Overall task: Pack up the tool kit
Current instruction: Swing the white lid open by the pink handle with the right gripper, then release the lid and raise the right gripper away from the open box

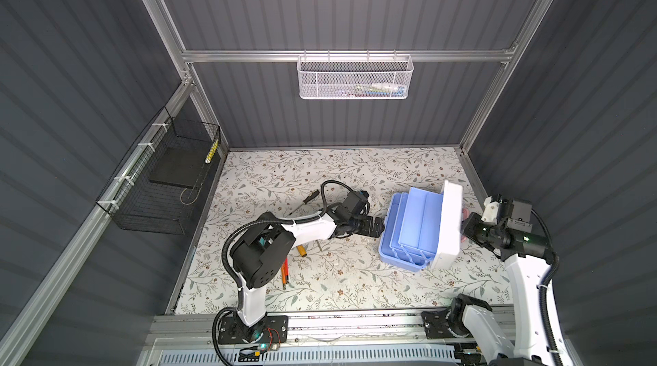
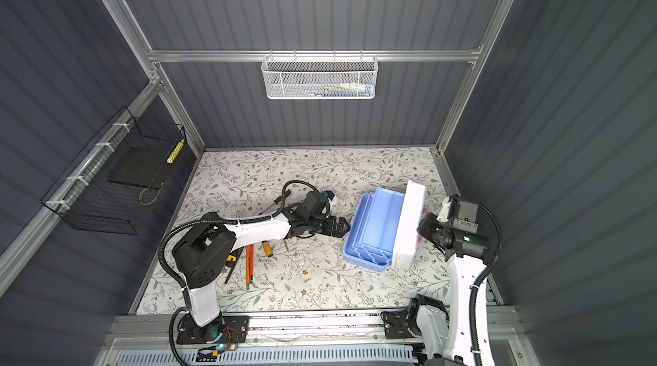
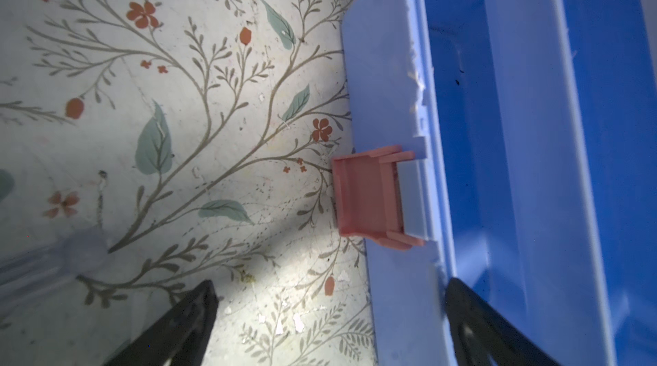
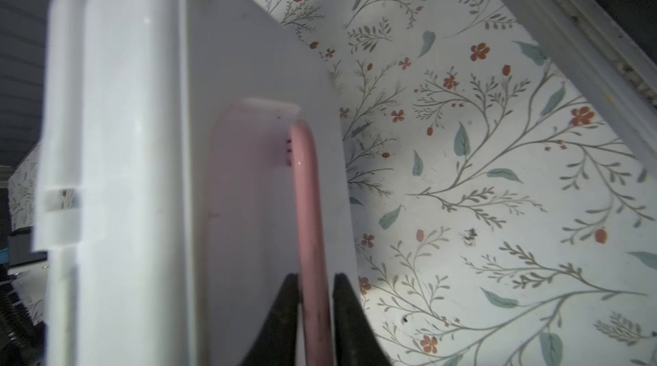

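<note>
Tool kit box (image 1: 386,245) sits on the floral mat (image 1: 284,176). The body is light blue, with stepped trays (image 1: 421,218) showing inside. The white lid (image 1: 449,225) is swung up and stands near upright along the box's long edge, on the right-arm side.

Left gripper (image 1: 379,226) is at the box's opposite long wall. In the left wrist view the pincer is spread wide and straddles that wall. One of its fingers (image 3: 192,318) is over the mat outside the box, the other over the interior. No contact with the wall can be made out. The pink latch (image 3: 366,197) is flipped outward on the same wall, just ahead of the fingertips.

Right gripper (image 4: 313,282) is behind the box's raised lid, at its outer face. Its fingers flank the pink handle (image 4: 309,186), narrowly parted. One looks to be against the handle, and a thin strip of white shows beside the other. Cannot tell whether it pinches the handle or only brackets it.

Loose tools lie on the mat off the box's latch side, well apart from it:
- amber-handled screwdriver (image 2: 267,248)
- two slim orange-handled tools (image 2: 249,264)
- black-and-yellow tool (image 2: 230,259), partly under the left arm
- dark-handled screwdriver (image 1: 306,200), partly hidden by the left forearm

White mesh basket (image 1: 355,76) hangs on the back wall, high above the box. Black wire basket (image 1: 156,183) is on the side wall, farther from the box than the tools.
</note>
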